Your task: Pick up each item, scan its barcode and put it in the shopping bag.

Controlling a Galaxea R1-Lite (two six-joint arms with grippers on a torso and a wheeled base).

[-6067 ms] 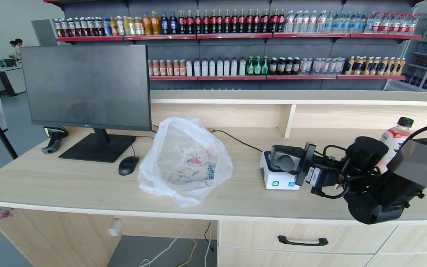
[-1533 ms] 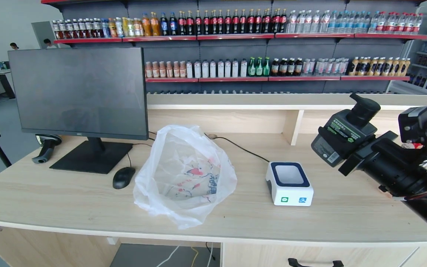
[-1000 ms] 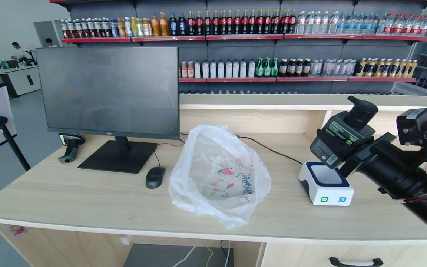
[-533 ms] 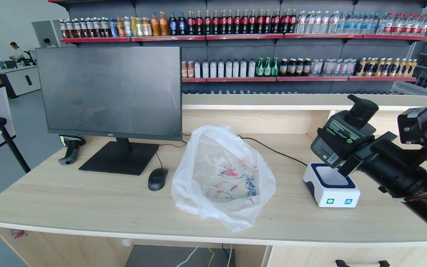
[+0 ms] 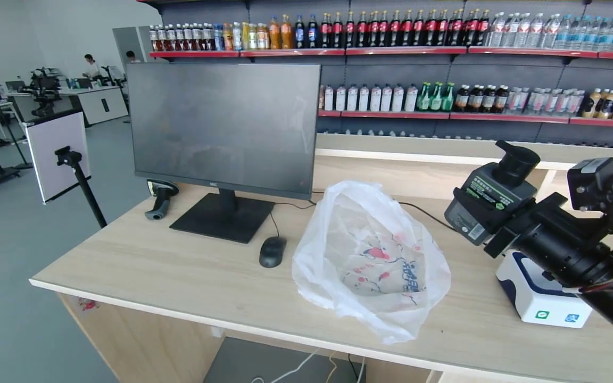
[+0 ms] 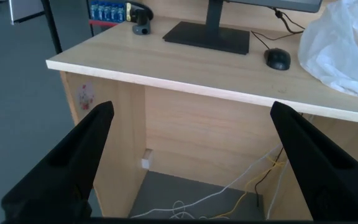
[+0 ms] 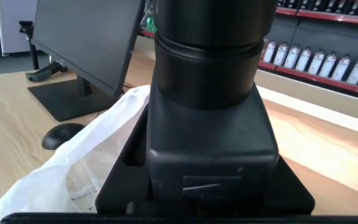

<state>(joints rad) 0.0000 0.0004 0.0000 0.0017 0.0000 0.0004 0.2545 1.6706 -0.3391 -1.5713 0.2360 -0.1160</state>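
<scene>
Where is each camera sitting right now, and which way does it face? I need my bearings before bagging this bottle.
Head view: high, looking down across the counter at monitor, mouse, shopping bag and barcode scanner; the right gripper holds a dark bottle by the scanner.
Left wrist view: low off the counter's front edge, facing it; the left gripper, fingers open, frames the picture.
Right wrist view: behind the held bottle, facing bag and monitor.
Shared: all three show bag and mouse.
</scene>
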